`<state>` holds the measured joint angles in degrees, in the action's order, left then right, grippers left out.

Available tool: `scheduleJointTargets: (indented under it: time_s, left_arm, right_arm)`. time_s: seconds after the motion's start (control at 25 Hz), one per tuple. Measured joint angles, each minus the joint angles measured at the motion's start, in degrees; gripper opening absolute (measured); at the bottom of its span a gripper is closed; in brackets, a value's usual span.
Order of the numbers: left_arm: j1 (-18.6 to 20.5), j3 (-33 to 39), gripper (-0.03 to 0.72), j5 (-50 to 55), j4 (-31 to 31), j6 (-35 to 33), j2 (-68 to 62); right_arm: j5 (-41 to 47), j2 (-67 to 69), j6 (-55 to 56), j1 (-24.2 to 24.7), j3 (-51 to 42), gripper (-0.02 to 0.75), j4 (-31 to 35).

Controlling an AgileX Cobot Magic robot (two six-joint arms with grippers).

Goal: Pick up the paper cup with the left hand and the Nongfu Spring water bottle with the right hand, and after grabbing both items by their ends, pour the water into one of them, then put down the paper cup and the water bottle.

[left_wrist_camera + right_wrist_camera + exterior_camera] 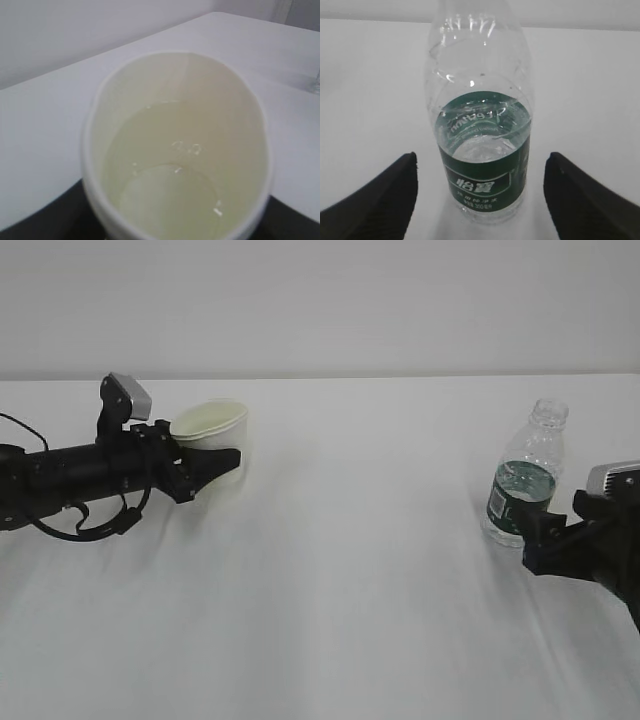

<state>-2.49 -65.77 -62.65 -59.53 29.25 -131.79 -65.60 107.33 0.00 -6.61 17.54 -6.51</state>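
The white table point(330, 580) fills the scene, its far edge meeting the wall; a wide bare stretch lies between the two arms. One left hand point(205, 468) reaches in from the left, its claw clamped around the one paper cup point(212, 426), which tilts with its rim leftward and holds some water. One right hand point(535, 535) sits at the right edge, its claw spread apart on either side of the one C'estbon water bottle point(527, 475) without touching it. The bottle stands upright, capless, partly filled, well apart from the cup
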Motion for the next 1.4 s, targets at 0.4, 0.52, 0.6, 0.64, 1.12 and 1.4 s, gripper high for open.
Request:
scheduleJointTargets:
  time_s: [0.4,0.52,0.6,0.64,1.12,1.4]
  left_arm:
    - [0.00,1.22,0.437,-1.26,3.25,-2.53,-0.38]
    - [0.00,2.49,0.437,-1.60,5.62,-4.44,-1.32]
    - [0.00,3.49,0.435,-1.60,7.53,-5.61,-1.80]
    - [0.00,3.81,0.435,-1.60,8.20,-6.26,-1.78]
    - [0.00,4.71,0.431,-1.60,11.44,-7.41,-1.78]
    - [0.00,5.85,0.430,-1.60,12.94,-9.52,-1.78]
  right_arm:
    - [0.00,0.00,-0.39,0.00,0.00,0.589,0.00]
    - [0.00,0.00,0.00,0.00,0.00,0.589,0.00]
    - [0.00,0.00,-0.39,0.00,0.00,0.589,0.00]
    - [0.00,0.00,0.00,0.00,0.00,0.589,0.00]
    - [0.00,0.00,0.00,0.00,0.00,0.589,0.00]
    - [0.00,0.00,0.00,0.00,0.00,0.589,0.00]
